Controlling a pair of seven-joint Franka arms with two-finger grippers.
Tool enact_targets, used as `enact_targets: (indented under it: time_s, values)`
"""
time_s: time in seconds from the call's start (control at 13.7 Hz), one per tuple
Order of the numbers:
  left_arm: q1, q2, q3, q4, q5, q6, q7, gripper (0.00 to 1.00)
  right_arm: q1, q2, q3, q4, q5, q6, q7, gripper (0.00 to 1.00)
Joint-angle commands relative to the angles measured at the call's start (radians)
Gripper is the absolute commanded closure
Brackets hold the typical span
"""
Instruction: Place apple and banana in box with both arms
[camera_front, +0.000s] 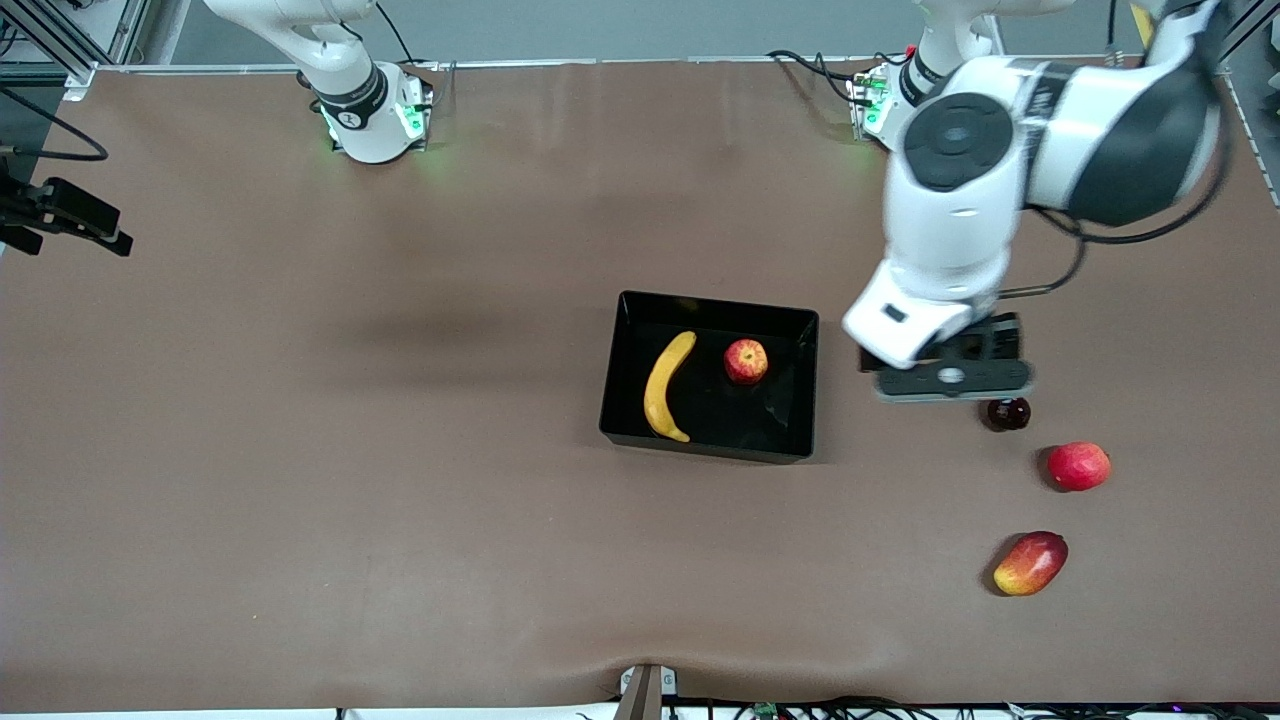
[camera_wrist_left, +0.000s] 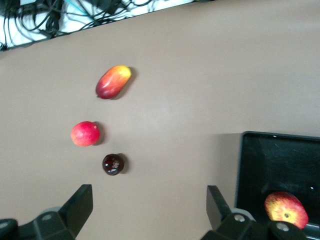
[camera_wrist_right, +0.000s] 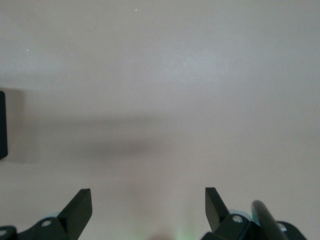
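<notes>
The black box (camera_front: 715, 303) stands at the middle of the table. The yellow banana (camera_front: 667, 385) lies in it, and the red apple with yellow streaks (camera_front: 746, 361) sits beside the banana, toward the left arm's end. My left gripper (camera_front: 950, 378) hangs over bare table just off the box's wall on the left arm's side. It is open and empty (camera_wrist_left: 149, 205), and its wrist view shows the apple (camera_wrist_left: 286, 210) inside the box (camera_wrist_left: 247, 165). My right gripper (camera_wrist_right: 148, 207) is open and empty over bare table and shows at the edge of the front view.
Three loose fruits lie toward the left arm's end, nearer the front camera than the left gripper: a small dark red fruit (camera_front: 1007, 413), a pinkish-red round fruit (camera_front: 1079, 466) and a red-yellow mango-like fruit (camera_front: 1031, 563). My right gripper (camera_front: 70, 215) juts in at the right arm's end.
</notes>
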Motion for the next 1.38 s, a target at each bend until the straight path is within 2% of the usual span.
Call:
enact_targets:
  time_s: [0.0, 0.29, 0.44, 0.66, 0.87, 0.95, 1.31]
  values:
    - [0.106, -0.081, -0.009, -0.033, -0.138, -0.015, 0.014, 0.00, 0.009, -0.037, -0.001, -0.040, -0.021, 0.017, -0.013, 0.00]
    - [0.164, -0.143, -0.009, -0.034, -0.172, -0.090, 0.016, 0.00, 0.007, -0.033, -0.001, -0.031, -0.008, 0.011, -0.013, 0.00]
    - [0.195, -0.167, 0.005, -0.034, -0.253, -0.091, 0.039, 0.00, 0.006, -0.033, -0.002, -0.031, -0.007, 0.011, -0.011, 0.00]
    - [0.145, -0.259, 0.153, -0.098, -0.317, -0.088, 0.176, 0.00, 0.006, -0.033, -0.002, -0.031, -0.007, 0.013, -0.011, 0.00]
    - [0.021, -0.360, 0.362, -0.197, -0.425, -0.085, 0.254, 0.00, 0.003, -0.033, -0.004, -0.031, -0.007, 0.011, -0.011, 0.00]
    - [0.005, -0.391, 0.393, -0.232, -0.457, -0.084, 0.261, 0.00, 0.001, -0.033, -0.004, -0.031, -0.005, 0.010, -0.011, 0.00]
    - [0.011, -0.424, 0.389, -0.252, -0.468, -0.100, 0.304, 0.00, -0.002, -0.032, -0.006, -0.031, -0.004, 0.011, -0.011, 0.00]
